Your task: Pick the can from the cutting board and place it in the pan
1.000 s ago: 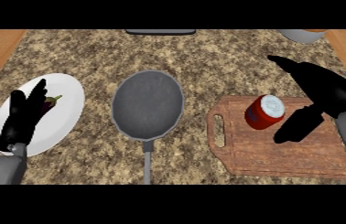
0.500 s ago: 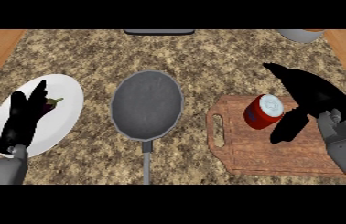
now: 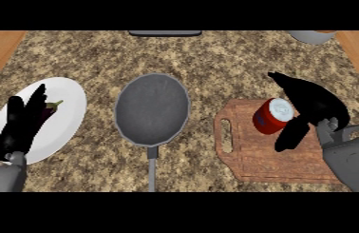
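The tabletop (image 3: 210, 56) is a speckled stone surface in brown and beige, with a strip of plain wood at the far left and far right corners. At the far edge two objects are cut off: a dark flat one (image 3: 165, 33) and a grey round one (image 3: 312, 36).

One pan (image 3: 152, 109) lies in the middle; it is round, dark grey and matte, with a thin straight handle pointing toward the robot. One white plate (image 3: 67, 101) lies at the left, smooth and round, with one dark purple eggplant (image 3: 49, 109) on it. One cutting board (image 3: 263, 163) lies at the right, of reddish-brown wood, rectangular with rounded corners and a slot handle on its left side.

The one can (image 3: 273, 116) stands on the cutting board, red with a pale round top. The right hand (image 3: 316, 106) is around it from the right, the fingers spread wide and the thumb just beside the can. The left hand (image 3: 21, 125) rests over the plate with straight fingers, holding nothing.
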Robot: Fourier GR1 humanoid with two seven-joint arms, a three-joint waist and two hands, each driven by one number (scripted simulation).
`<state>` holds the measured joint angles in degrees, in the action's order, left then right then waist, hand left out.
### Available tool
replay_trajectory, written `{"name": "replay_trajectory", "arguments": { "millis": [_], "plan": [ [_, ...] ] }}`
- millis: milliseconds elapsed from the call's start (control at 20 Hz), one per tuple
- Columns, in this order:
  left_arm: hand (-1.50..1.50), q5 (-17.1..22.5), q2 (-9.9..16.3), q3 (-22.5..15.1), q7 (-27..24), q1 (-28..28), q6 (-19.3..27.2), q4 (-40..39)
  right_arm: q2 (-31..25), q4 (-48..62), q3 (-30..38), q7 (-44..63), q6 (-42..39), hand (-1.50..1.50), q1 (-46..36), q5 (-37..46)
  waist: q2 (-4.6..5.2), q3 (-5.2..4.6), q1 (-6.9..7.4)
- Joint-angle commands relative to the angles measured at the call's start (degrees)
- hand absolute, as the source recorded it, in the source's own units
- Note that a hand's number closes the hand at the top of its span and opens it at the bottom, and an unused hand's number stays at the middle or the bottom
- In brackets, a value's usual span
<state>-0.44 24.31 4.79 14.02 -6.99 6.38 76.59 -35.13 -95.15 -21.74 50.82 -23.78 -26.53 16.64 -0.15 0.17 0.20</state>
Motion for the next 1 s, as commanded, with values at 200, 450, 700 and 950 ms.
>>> {"name": "replay_trajectory", "arguments": {
  "millis": [200,450,700,950],
  "plan": [
    [0.0,-3.0,-3.1,0.3,-3.1,1.7,0.9,-2.5,5.3,7.2,1.4,-3.5,-0.7,-1.5,0.4,7.2,0.25,-0.18,0.14],
    [0.0,-1.8,-2.0,2.7,-0.8,-0.4,-2.3,-2.2,7.5,3.2,3.2,-0.8,-4.4,-1.5,2.6,9.5,0.12,-0.18,-0.18],
    [0.0,-3.2,-2.3,3.6,-1.5,-3.0,-2.2,-5.5,9.7,8.6,5.0,-3.8,-4.3,-1.5,2.6,12.2,0.2,-0.18,-0.19],
    [0.0,-5.1,-5.2,0.9,0.7,3.2,0.0,2.9,7.2,2.5,1.7,-5.3,-5.4,1.5,1.6,18.1,-0.01,-0.17,0.05]
  ]
}}
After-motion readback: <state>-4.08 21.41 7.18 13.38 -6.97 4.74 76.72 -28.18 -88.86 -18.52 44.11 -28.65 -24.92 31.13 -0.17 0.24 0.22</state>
